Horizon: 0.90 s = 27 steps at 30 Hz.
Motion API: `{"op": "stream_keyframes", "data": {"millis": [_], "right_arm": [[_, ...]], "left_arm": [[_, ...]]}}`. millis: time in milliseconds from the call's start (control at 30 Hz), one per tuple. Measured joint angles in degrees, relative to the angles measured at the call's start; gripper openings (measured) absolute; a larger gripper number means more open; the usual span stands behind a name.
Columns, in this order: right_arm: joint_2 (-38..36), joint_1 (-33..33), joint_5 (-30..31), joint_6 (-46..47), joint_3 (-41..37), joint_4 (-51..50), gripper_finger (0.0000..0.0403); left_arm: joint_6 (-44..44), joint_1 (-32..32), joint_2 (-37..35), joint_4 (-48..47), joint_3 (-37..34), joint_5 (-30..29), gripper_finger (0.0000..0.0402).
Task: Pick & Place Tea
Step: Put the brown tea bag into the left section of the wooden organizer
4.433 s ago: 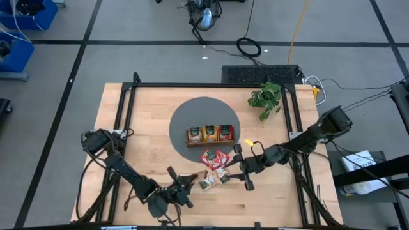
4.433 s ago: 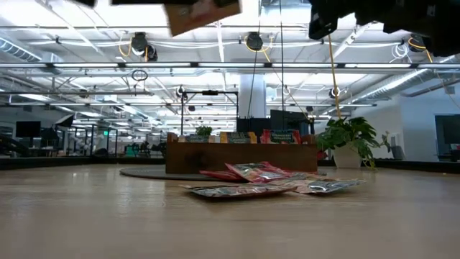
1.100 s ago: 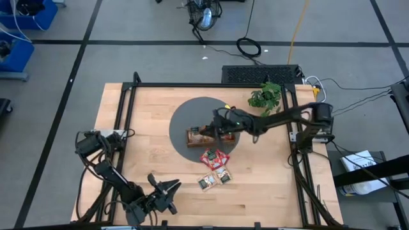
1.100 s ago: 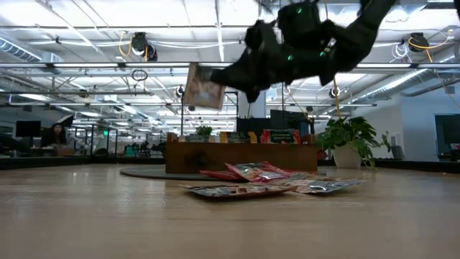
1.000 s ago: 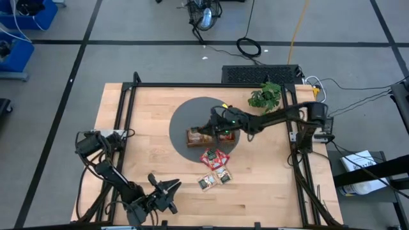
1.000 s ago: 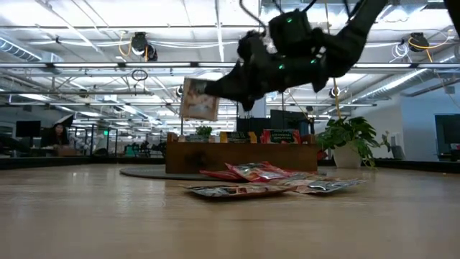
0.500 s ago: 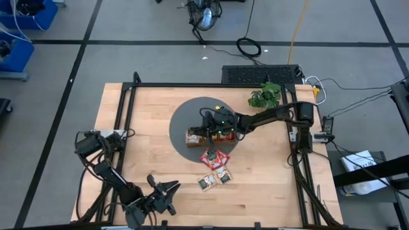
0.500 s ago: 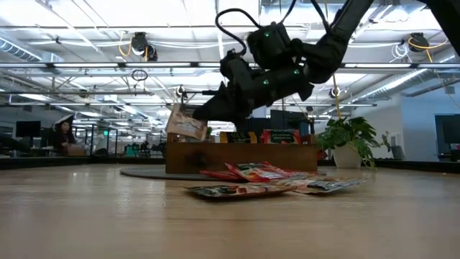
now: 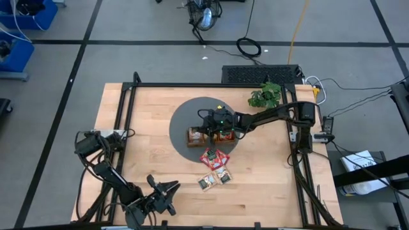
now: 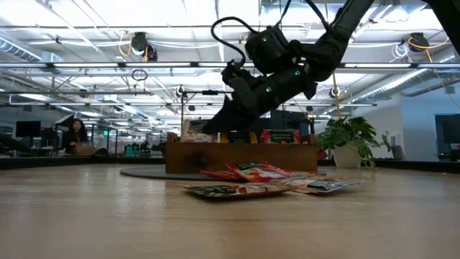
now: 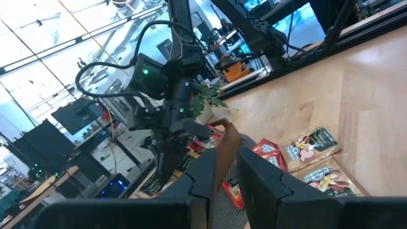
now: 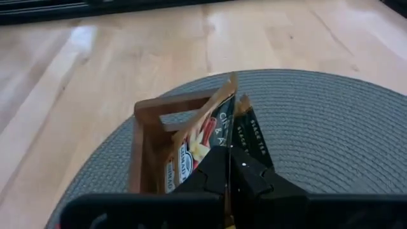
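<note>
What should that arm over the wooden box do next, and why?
Probably open its fingers. The right gripper is shut on a tea sachet already sunk into the wooden tray's end compartment, beside other sachets, so letting go would leave it there.

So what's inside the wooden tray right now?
The wooden tray holds upright tea sachets in its middle and right compartments. The right gripper is lowering another sachet into the left compartment. How many sachets are inside is hidden by the arm and tray walls.
</note>
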Motion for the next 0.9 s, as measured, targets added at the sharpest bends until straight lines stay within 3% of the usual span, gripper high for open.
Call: {"op": "stream_keyframes", "data": {"millis": [300,667,900], "right_arm": [[0.0,0.6,0.0,-0.4,0.0,1.2,0.0000],[0.0,0.6,-0.3,-1.4,0.0,-5.9,0.0003],[-0.1,1.0,0.0,-1.9,0.0,-6.9,0.0070]], "left_arm": [[-1.1,0.0,0.0,0.0,0.0,0.0,0.0067],[-1.0,0.0,0.0,0.0,0.0,0.0,0.0067],[-1.0,0.4,0.0,0.0,0.0,0.0,0.0067]]}}
